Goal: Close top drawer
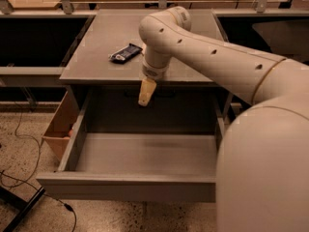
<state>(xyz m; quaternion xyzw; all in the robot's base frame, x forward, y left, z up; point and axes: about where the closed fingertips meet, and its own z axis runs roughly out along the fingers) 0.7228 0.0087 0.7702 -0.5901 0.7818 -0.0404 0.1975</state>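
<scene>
The top drawer (125, 187) is pulled far out of the grey cabinet (96, 71). Its grey floor is bare and its flat front panel faces me at the bottom of the view. My gripper (144, 100) hangs from the white arm, pointing down, just below the cabinet top's front edge and above the back part of the open drawer. It touches nothing that I can see.
A dark snack packet (125, 53) lies on the cabinet top, left of the arm. A brown cardboard box (59, 127) stands on the floor left of the drawer. Cables (19, 178) run over the speckled floor at bottom left. My arm's large body fills the right side.
</scene>
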